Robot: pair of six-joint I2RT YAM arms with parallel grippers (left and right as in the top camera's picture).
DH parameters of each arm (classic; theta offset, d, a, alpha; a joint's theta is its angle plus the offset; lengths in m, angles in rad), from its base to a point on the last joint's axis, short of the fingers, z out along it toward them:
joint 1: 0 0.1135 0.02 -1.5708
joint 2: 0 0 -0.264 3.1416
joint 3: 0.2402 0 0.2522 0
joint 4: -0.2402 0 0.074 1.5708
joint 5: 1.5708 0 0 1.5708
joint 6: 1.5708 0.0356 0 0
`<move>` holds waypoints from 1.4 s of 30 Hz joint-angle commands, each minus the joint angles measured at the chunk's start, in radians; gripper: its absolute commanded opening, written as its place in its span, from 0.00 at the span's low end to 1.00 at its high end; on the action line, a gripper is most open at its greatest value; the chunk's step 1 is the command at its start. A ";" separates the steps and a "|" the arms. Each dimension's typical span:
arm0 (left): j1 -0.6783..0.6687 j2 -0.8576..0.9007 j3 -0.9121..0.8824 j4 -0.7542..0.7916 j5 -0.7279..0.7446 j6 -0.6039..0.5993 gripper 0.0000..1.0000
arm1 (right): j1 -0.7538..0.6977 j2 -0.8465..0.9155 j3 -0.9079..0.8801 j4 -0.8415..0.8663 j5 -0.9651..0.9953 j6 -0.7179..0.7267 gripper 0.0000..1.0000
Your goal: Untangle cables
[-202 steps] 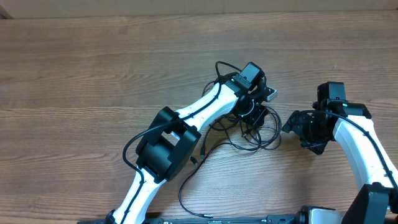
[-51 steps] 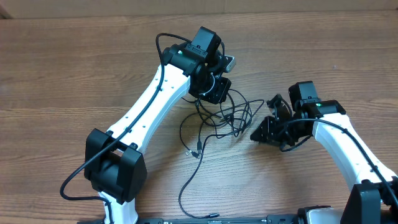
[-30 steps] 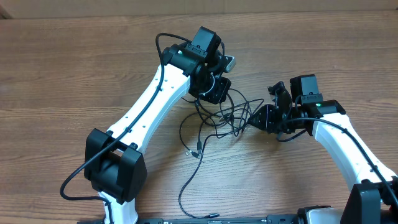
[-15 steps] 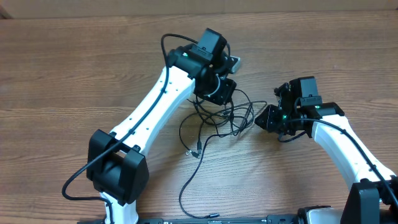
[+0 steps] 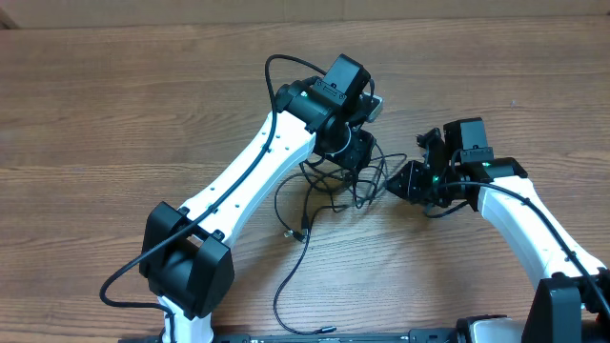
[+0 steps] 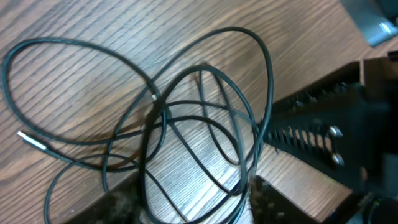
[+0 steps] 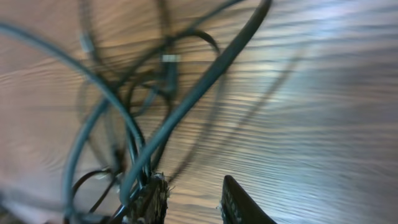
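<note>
The cables [image 5: 329, 191] are thin black cords lying in a loose tangle of loops on the wooden table [image 5: 114, 114], between the two arms. My left gripper [image 5: 355, 157] hovers over the tangle's upper right part. In the left wrist view the left gripper [image 6: 193, 211] is open, and cable loops [image 6: 205, 124] cross the wood between its fingers. My right gripper [image 5: 396, 184] sits at the tangle's right edge. In the right wrist view the right gripper [image 7: 193, 202] shows bare wood in the gap. Several cables [image 7: 186, 99] run past the outer side of its left finger [image 7: 152, 199].
One cord trails from the tangle toward the table's near edge [image 5: 286, 295]. A small silver plug [image 5: 300, 233] lies below the loops, and a plug [image 6: 31, 142] shows at the left of the left wrist view. A black block of the right arm [image 6: 336, 137] stands close beside the left gripper.
The left gripper has moved left and has opened from shut. The tangle's top has shifted left with it. The right gripper has moved left, toward the tangle.
</note>
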 commanded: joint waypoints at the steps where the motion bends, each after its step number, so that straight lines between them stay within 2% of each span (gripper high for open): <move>1: 0.006 0.005 0.006 -0.007 -0.043 0.004 0.59 | 0.005 0.004 -0.005 0.038 -0.260 -0.097 0.28; 5: 0.006 0.005 0.006 -0.016 -0.047 0.004 0.61 | 0.005 0.004 -0.005 0.072 -0.356 -0.109 0.29; 11: 0.019 0.004 0.006 -0.080 -0.158 -0.003 0.70 | 0.005 0.004 -0.005 0.080 -0.392 -0.108 0.31; 14: 0.048 0.004 0.006 -0.097 -0.160 -0.013 0.77 | 0.007 0.004 -0.005 0.087 -0.435 -0.109 0.31; 23: 0.154 0.004 0.006 -0.100 -0.115 -0.060 0.82 | 0.080 0.004 -0.005 0.132 -0.508 -0.108 0.34; 26: 0.162 0.005 0.006 -0.101 -0.095 -0.060 0.82 | 0.117 0.004 -0.005 0.136 -0.441 -0.108 0.38; 31: 0.161 0.004 0.006 -0.109 -0.095 -0.059 0.84 | 0.120 0.004 -0.004 0.047 -0.106 -0.038 0.36; 38: 0.161 0.005 0.006 -0.126 -0.097 -0.053 0.86 | 0.023 -0.002 0.061 -0.161 0.087 -0.047 0.42; 42: 0.159 0.005 0.006 -0.124 -0.009 -0.056 0.91 | -0.006 -0.002 0.063 -0.230 0.143 -0.047 0.48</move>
